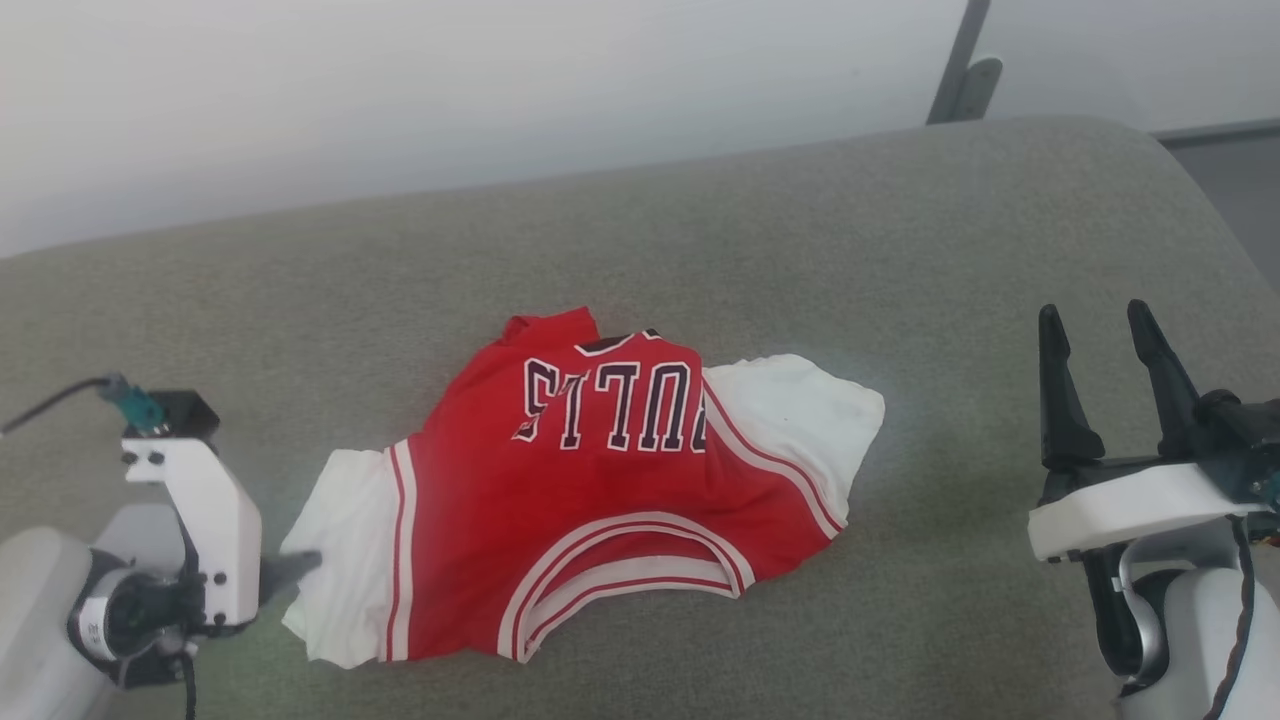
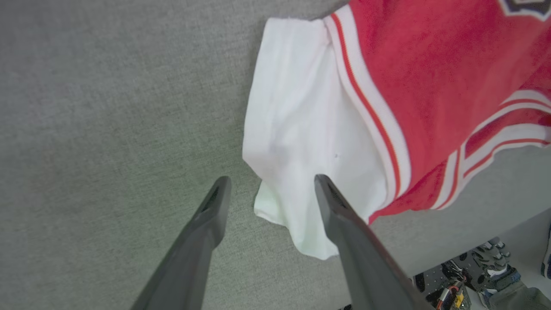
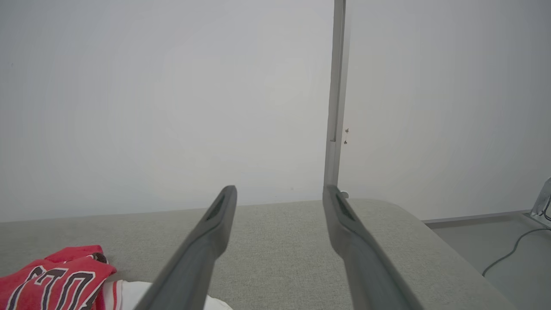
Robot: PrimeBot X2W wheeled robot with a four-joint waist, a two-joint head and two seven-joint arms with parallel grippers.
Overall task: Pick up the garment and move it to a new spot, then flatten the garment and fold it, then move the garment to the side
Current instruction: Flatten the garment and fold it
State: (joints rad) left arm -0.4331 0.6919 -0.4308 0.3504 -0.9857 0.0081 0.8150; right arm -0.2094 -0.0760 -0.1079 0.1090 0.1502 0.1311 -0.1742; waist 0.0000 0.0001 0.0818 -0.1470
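Left gripper (image 2: 269, 185): fingers spread, held nothing, one tip over the white sleeve of the shirt (image 1: 590, 470). Right gripper (image 1: 1095, 325): fingers spread, empty, stood well apart. Shirt: red, lay rumpled mid-cushion (image 1: 800, 250), collar nearest, lettering farther.

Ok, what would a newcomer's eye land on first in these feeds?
The red jersey shirt with white short sleeves and black white-outlined lettering stands out, lying rumpled in the middle of the grey-green fabric cushion, collar toward the robot. Next comes the left gripper, dark fingers spread open, at the edge of the shirt's white sleeve on the robot's left. The right gripper stands open and empty, off to the shirt's right.
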